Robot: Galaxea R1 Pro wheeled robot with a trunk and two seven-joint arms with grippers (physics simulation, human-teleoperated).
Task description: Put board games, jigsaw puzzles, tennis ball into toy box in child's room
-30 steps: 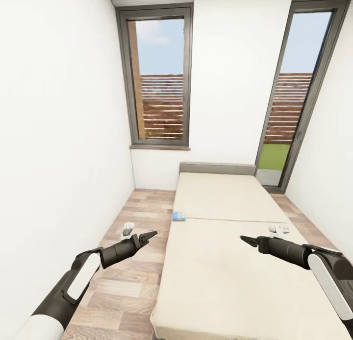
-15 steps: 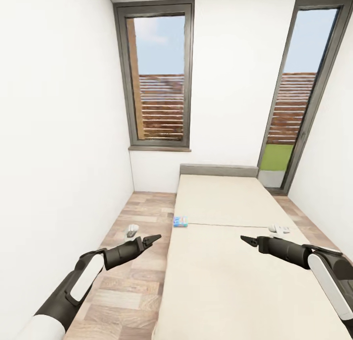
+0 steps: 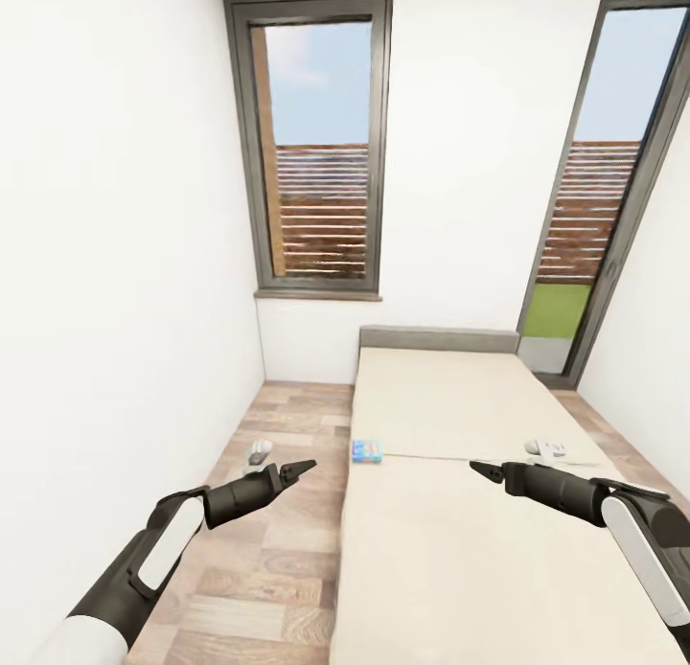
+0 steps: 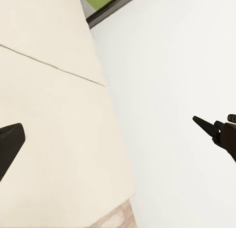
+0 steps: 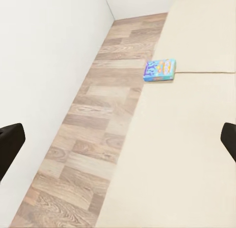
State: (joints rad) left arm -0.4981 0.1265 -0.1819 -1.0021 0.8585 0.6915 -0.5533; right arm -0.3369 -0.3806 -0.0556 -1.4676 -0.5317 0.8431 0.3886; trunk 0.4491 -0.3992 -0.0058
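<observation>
Head view: small blue board game (image 3: 366, 450) lies at the bed (image 3: 450, 550) left edge, so approach should end near it with left gripper (image 3: 292, 470) and right gripper (image 3: 482, 470) hanging empty, apparently wide open; right wrist view: fingers (image 5: 10, 144) parted, touching nothing.

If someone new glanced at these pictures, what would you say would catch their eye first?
Probably the small blue board game, the one bright thing on the cream bed, lying at the mattress's left edge beside the wood floor. Next, the two dark grippers held out in front: the left gripper over the floor, the right gripper over the bed. Behind, a tall window shows sky and a slatted fence.
</observation>
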